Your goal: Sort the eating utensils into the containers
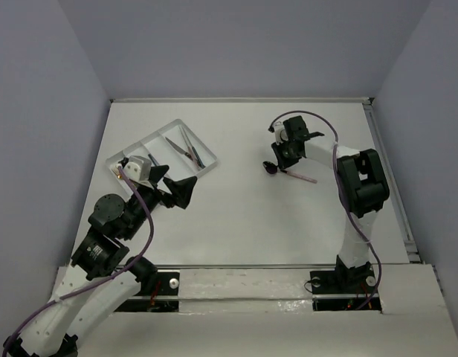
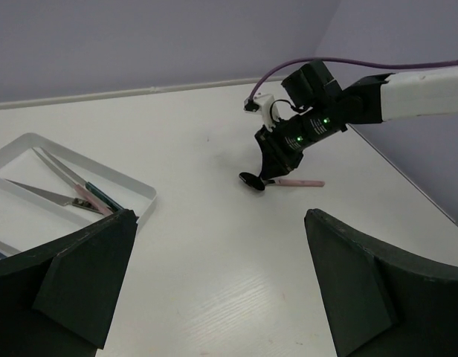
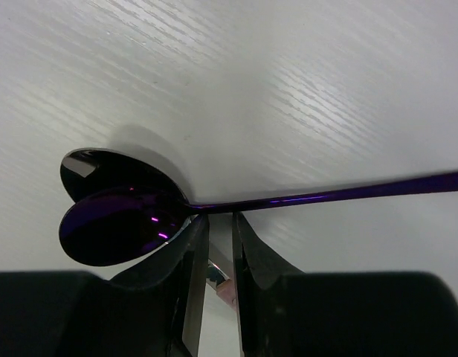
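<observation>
A purple spoon (image 3: 125, 223) lies on the white table right of centre; it also shows in the top view (image 1: 272, 168) and the left wrist view (image 2: 253, 180). My right gripper (image 3: 218, 219) points down at the spoon's neck, its jaws almost shut with a thin gap. The handle (image 3: 348, 193) runs across both tips, not between them. My left gripper (image 2: 220, 217) is wide open and empty, high over the table beside the white tray (image 1: 143, 141). Several slender utensils (image 1: 186, 149) lie in the tray's compartments, also seen in the left wrist view (image 2: 65, 195).
The tray's near corner (image 2: 143, 195) sits just left of my left gripper. Grey walls close the table at the back and sides. A metal rail (image 1: 385, 171) runs along the right edge.
</observation>
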